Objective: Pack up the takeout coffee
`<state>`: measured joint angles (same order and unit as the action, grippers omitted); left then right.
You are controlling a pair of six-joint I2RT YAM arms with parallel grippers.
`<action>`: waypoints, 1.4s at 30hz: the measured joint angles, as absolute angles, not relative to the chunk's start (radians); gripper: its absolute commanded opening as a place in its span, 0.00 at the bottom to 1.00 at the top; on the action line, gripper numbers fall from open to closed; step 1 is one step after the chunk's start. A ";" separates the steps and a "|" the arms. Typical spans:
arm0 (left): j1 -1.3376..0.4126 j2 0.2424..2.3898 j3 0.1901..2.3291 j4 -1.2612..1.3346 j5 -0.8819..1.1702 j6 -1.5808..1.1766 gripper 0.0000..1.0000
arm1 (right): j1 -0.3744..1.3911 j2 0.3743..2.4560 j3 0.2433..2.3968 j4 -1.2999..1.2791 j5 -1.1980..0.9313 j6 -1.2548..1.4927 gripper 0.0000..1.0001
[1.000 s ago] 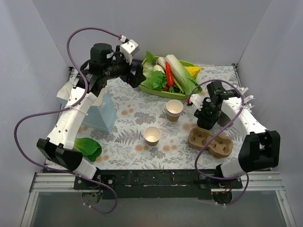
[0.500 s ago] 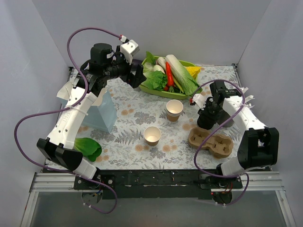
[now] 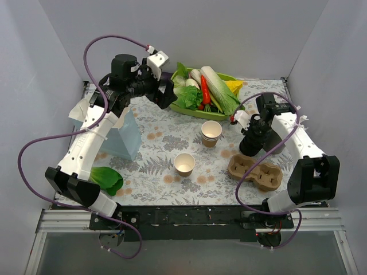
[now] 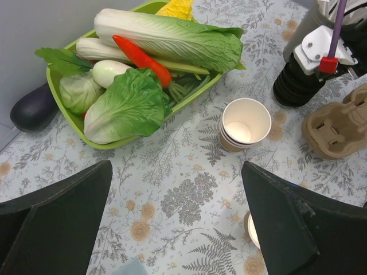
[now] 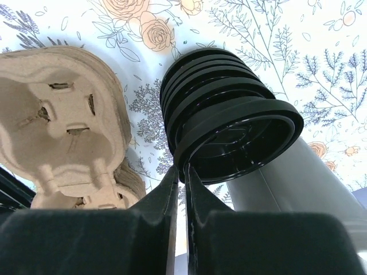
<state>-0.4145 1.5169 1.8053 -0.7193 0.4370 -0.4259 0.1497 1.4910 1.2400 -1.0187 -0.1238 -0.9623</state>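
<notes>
Takeout coffee cannot be picked out for certain, since the tan paper cups stand open-topped near the middle of the worktop: a nested stack of cups sits a little toward the far edge, just in front of the green tray (image 3: 200,115) of vegetables, and a single cup (image 3: 184,164) stands apart from it, closer to the near edge. Toward the right edge lies the cardboard cup carrier (image 3: 255,171), its pockets unfilled, and just beside its far end stands the stack of black lids (image 3: 248,150). The right gripper (image 5: 183,173) comes down on that stack with its jaws drawn almost together, pinching the rim of the top lid (image 5: 241,137), which tilts away from the lids beneath it. The left gripper (image 4: 176,166) hangs high over the far-left part of the worktop, its jaws spread wide with nothing between them, looking down on the tray, the stack of cups and a dark eggplant (image 4: 34,107) lying just outside the tray near the far edge. A blue bag (image 3: 123,137) stands upright by the left edge, and a leafy green vegetable (image 3: 109,179) lies in the near-left corner
</notes>
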 measured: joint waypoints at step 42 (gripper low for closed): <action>-0.447 1.353 1.518 -0.695 0.542 -0.262 0.98 | 0.145 1.562 1.283 -1.016 -0.189 -0.868 0.49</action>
